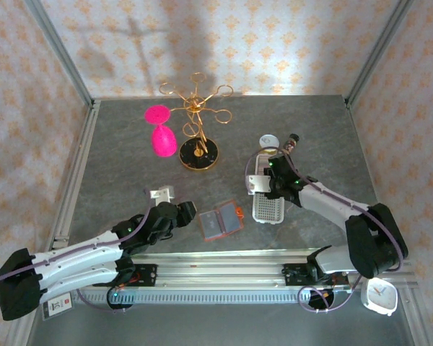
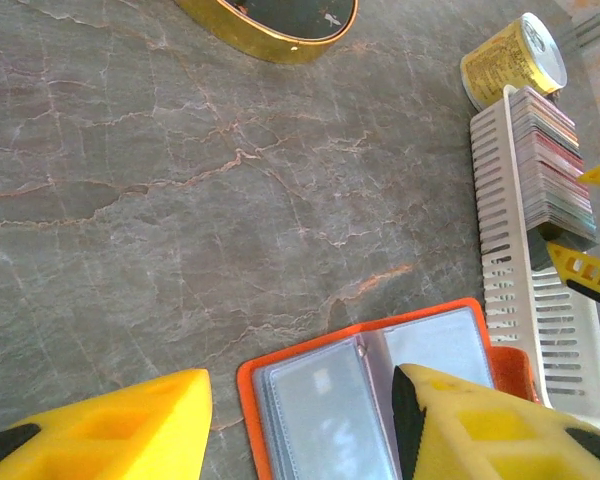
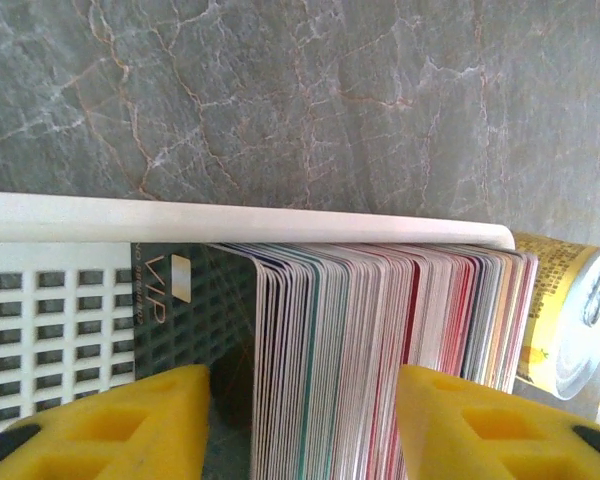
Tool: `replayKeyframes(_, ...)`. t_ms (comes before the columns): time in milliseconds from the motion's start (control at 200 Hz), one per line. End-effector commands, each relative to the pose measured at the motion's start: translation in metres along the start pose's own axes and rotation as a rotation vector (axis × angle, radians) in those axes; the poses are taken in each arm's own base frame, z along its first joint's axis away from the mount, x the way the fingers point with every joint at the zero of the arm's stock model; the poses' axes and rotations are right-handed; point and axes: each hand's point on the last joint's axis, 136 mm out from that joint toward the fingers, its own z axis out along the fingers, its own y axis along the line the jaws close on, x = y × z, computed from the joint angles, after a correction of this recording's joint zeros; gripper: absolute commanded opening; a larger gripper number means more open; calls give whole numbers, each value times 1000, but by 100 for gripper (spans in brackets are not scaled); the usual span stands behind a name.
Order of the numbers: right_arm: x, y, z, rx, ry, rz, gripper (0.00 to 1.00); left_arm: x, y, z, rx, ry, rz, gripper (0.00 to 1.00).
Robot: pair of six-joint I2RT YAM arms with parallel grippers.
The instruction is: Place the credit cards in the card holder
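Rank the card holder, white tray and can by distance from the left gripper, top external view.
From the left gripper:
1. card holder, lying open just to its right.
2. white tray, further right, beyond the holder.
3. can, right and farther back, at the tray's far end.

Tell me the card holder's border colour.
Orange-red on the card holder, clearest in the left wrist view.

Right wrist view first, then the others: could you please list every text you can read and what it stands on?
"VIP": on the dark card at the front of the stack in the tray.
Small print to the left of it on that card: too small to read.
Print on the yellow can: blurred, unreadable.
White sticker at lower left of the top view: too small to read.
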Motion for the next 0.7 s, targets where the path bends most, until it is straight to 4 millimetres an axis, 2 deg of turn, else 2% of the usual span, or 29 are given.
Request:
replayKeyframes(0, 2, 4, -5, -2, 15, 0, 43, 4, 7, 0, -14, 15, -10, 52)
replayKeyframes(140, 3, 7, -4, -7, 18, -4, 37, 4, 7, -1, -12, 18, -12, 52)
replayKeyframes(415, 9, 9, -4, -9, 45, -20, 17, 5, 7, -2, -5, 19, -27, 52)
replayKeyframes(696, 11, 4, -7, 6, 62, -24, 10, 7, 8, -2, -2, 25, -31, 52)
